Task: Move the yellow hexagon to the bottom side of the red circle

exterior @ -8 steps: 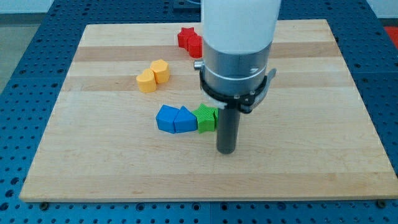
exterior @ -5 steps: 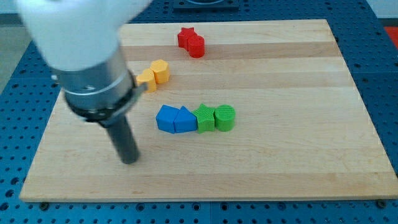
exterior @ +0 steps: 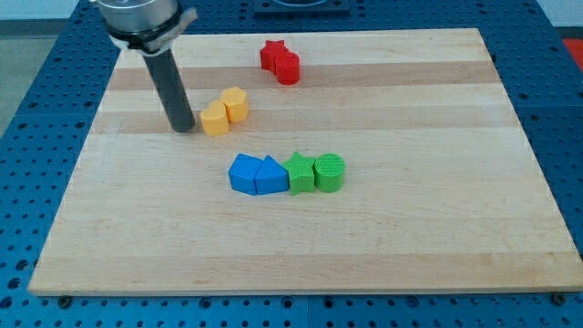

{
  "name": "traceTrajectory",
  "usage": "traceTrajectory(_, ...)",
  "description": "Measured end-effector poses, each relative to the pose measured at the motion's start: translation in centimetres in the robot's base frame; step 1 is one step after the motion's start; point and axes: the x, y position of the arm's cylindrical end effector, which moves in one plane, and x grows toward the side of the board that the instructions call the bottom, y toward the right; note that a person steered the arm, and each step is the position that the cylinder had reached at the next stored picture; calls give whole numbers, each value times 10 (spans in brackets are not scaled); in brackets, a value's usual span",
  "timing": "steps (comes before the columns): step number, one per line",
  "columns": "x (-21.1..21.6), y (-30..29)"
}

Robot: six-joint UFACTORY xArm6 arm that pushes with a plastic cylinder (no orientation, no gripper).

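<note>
Wooden planks in pale stripes make up the surface (exterior: 437, 228), which rests on a blue perforated bench (exterior: 565, 137). Toward the view's upper left, a dark rod comes straight down from a grey metal collar. This rod is the tool; it has no jaws, so it holds nothing. My tip (exterior: 183, 129) rests on the surface just to the view's left of the yellow pair, apart from it by a narrow gap.

Next come two yellow blocks touching each other. The nearer, more orange-yellow block (exterior: 215, 119) sits lower and to the view's left; its exact shape is hard to tell. The yellow hexagon (exterior: 235, 104) sits just above and to the view's right of it.

Below them, near the middle, four blocks touch in a row: a blue block (exterior: 244, 173), a blue peaked block (exterior: 271, 175), a green star-like block (exterior: 299, 172) and a green cylinder (exterior: 329, 172).

Near the view's top, a red star (exterior: 271, 54) touches the red circle (exterior: 288, 67), which lies just below and to its right. The yellow hexagon is well apart from the red circle, to its lower left.
</note>
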Motion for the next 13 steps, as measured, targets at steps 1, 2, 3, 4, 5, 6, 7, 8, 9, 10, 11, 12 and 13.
traceTrajectory(1, 0, 15)
traceTrajectory(2, -15, 34)
traceTrajectory(3, -54, 46)
traceTrajectory(4, -67, 65)
traceTrajectory(5, -67, 67)
traceTrajectory(6, -66, 67)
traceTrajectory(7, -62, 67)
traceTrajectory(8, -49, 67)
traceTrajectory(9, -34, 67)
traceTrajectory(10, -22, 72)
traceTrajectory(11, -38, 94)
traceTrajectory(12, -62, 115)
traceTrajectory(13, -64, 122)
